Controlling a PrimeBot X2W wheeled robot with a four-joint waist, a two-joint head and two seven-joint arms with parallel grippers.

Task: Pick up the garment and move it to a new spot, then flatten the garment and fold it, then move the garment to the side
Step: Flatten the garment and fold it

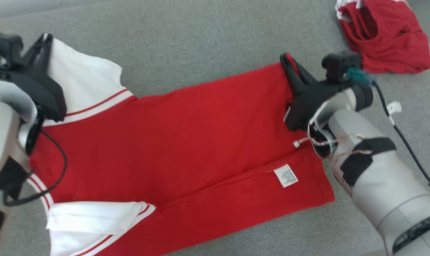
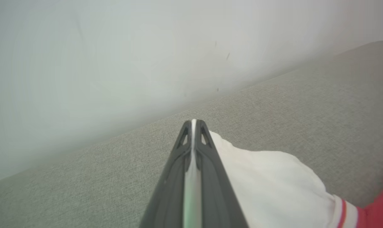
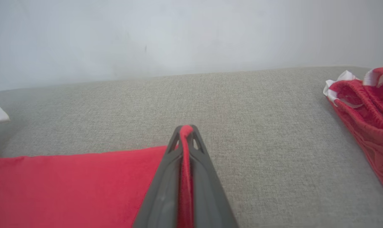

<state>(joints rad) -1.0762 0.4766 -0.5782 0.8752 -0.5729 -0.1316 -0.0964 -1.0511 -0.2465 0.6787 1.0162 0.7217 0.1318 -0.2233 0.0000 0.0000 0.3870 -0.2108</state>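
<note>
A red garment with white, red-striped sleeves lies spread on the grey fabric surface, a white label near its lower right. My left gripper is shut on the white sleeve at the far left corner; white cloth shows pinched between its fingers in the left wrist view. My right gripper is shut on the garment's far right corner, with red cloth squeezed between its fingers in the right wrist view.
A second red garment with white trim lies crumpled at the far right corner, also at the right edge of the right wrist view. A pale wall rises behind the surface. Bare grey fabric stretches beyond the spread garment.
</note>
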